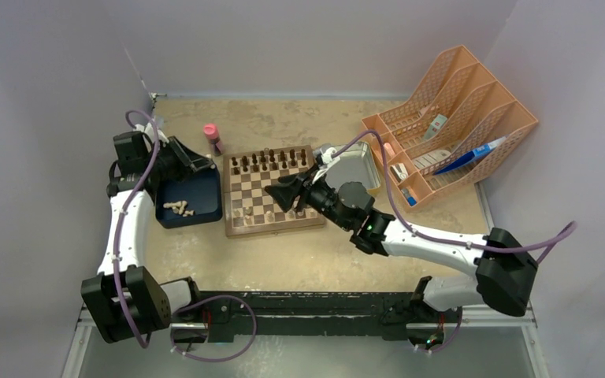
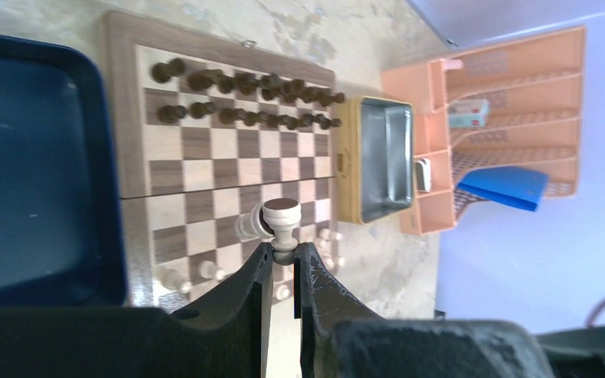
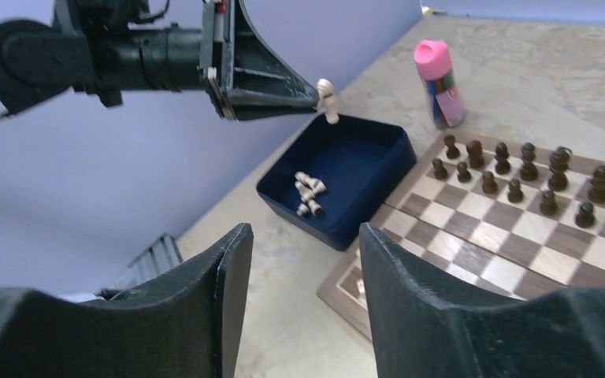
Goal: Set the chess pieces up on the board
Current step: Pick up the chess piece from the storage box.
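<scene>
tray (image 1: 205,197) holds a few pale pieces (image 1: 179,208); left claw (image 2: 283,256) pinches one pale piece (image 2: 281,216) above the tray's rim; right claw (image 3: 306,236) stands open over the board (image 3: 512,252).

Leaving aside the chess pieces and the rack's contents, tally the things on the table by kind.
Chessboard: 1
Blue tray: 1
Metal tin: 1
Pink-capped bottle: 1
Orange file rack: 1
Total: 5

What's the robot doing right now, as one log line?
left gripper: shut on pale chess piece, above blue tray | right gripper: open, over board
</scene>
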`<state>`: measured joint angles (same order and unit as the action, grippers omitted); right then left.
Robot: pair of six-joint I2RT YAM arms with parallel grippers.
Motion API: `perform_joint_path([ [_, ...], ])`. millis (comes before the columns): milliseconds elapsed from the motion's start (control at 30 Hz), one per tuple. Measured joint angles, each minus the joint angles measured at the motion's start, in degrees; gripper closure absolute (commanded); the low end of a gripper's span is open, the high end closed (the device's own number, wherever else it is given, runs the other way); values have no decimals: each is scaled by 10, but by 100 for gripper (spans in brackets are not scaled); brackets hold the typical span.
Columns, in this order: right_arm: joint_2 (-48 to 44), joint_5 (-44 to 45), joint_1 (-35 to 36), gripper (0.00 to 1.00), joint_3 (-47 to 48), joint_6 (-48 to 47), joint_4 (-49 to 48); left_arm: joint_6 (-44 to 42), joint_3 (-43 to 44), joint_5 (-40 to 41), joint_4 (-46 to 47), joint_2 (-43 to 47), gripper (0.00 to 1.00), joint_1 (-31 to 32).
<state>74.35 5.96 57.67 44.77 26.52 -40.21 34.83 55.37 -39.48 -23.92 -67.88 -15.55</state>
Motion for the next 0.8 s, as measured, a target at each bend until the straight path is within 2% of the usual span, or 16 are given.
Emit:
perform_joint_path([
  [100, 26, -6, -5, 39, 0, 23, -56, 22, 0, -31, 9, 1, 100, 8],
  [200, 61, -29, -19, 42, 2, 29, -104, 37, 0, -55, 19, 1, 100, 20],
  [367, 128, -134, -91, 47, -4, 23, -205, 52, 0, -87, 35, 1, 100, 42],
  [500, 165, -192, -133, 46, -12, -42, -269, 64, 0, -105, 52, -5, 100, 75],
  [800, 206, -250, -127, 39, -22, -219, -348, 76, 0, -156, 50, -42, 100, 125],
])
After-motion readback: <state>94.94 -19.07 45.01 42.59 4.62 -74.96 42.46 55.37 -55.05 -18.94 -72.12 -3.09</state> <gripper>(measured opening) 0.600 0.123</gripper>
